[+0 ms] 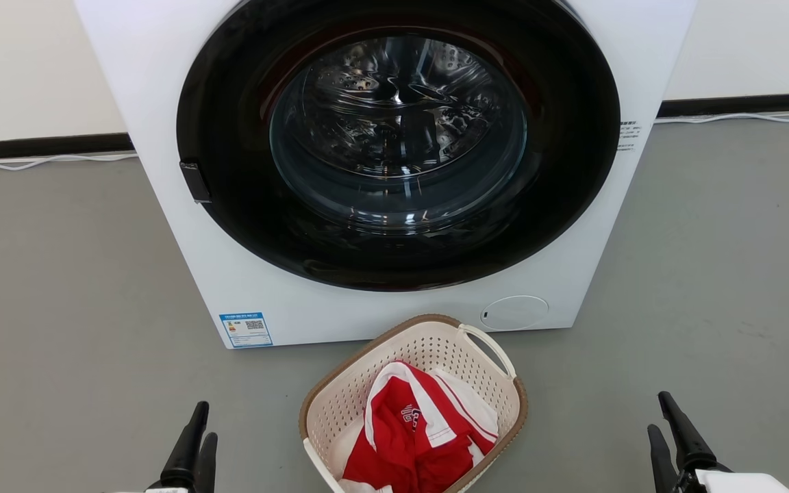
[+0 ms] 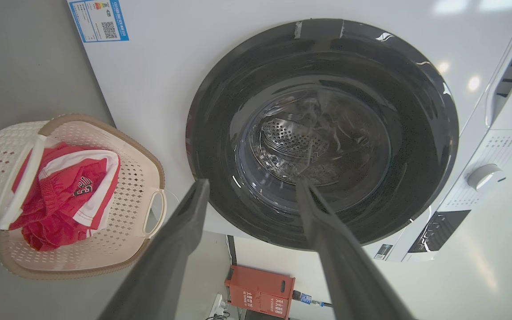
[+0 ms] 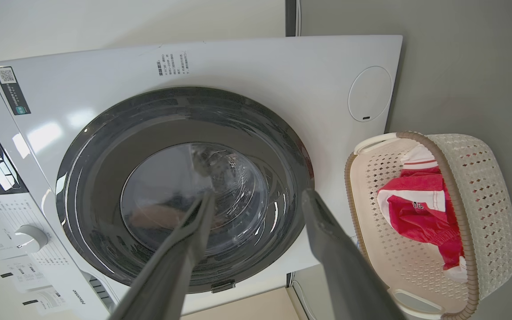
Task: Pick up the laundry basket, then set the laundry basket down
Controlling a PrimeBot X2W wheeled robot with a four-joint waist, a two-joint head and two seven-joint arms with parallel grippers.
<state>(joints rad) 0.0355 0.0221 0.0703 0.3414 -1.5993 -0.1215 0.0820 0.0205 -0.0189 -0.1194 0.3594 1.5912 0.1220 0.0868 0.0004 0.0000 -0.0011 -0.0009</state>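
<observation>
The dark, long-fingered left gripper [image 1: 204,421] is pointing forward, jaws standing wide apart. The matching dark right gripper [image 1: 657,412] is mirroring it, fingers spread, with its white wrist housing [image 1: 737,482] sitting just behind the claw.

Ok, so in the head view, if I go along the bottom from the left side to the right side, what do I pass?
left fingers → laundry basket, with the red and white clothes inside it → right fingers
</observation>
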